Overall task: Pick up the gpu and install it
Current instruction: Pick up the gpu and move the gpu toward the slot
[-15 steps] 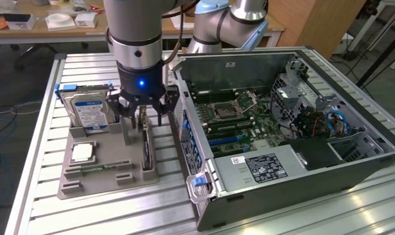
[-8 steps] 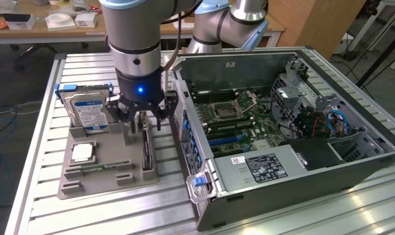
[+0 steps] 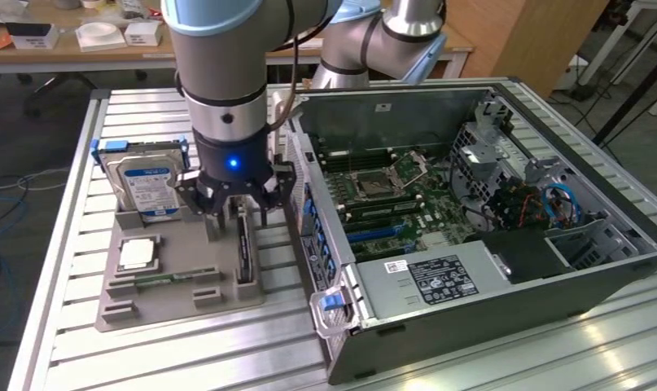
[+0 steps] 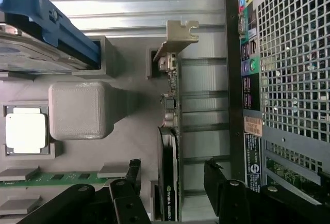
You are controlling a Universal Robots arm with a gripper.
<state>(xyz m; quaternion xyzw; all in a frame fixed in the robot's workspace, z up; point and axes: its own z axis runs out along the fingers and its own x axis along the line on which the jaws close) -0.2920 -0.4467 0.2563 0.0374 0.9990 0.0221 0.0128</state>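
Gpu [image 3: 244,257], on edge in grey holder [image 3: 143,305] on desk [image 3: 133,114], directly under end effector [image 3: 239,218], long axis running between its fully spread, empty jaws.

Tool [image 3: 239,218] [image 4: 172,198] hangs over the gpu [image 3: 243,248] [image 4: 169,146] on a tabletop [image 3: 143,358] [image 4: 129,7], beside a computer case [image 3: 502,326] [image 4: 289,79].

The gpu stands on edge in a slot of the holder [image 3: 176,303] [image 4: 129,110], along the side nearest the case, with one tool finger on either side of the card. In the same holder, a hard drive [image 3: 149,183] [image 4: 31,53] stands upright at the far end, towards the exterior view's left. A processor [image 3: 138,254] [image 4: 26,131] lies flat in front of it, and a memory stick [image 3: 165,279] [image 4: 51,177] lies nearer still. The case lies on its side just to the exterior view's right of the holder, with the motherboard [image 3: 383,187] inside and the power supply [image 3: 437,277] at its near end.
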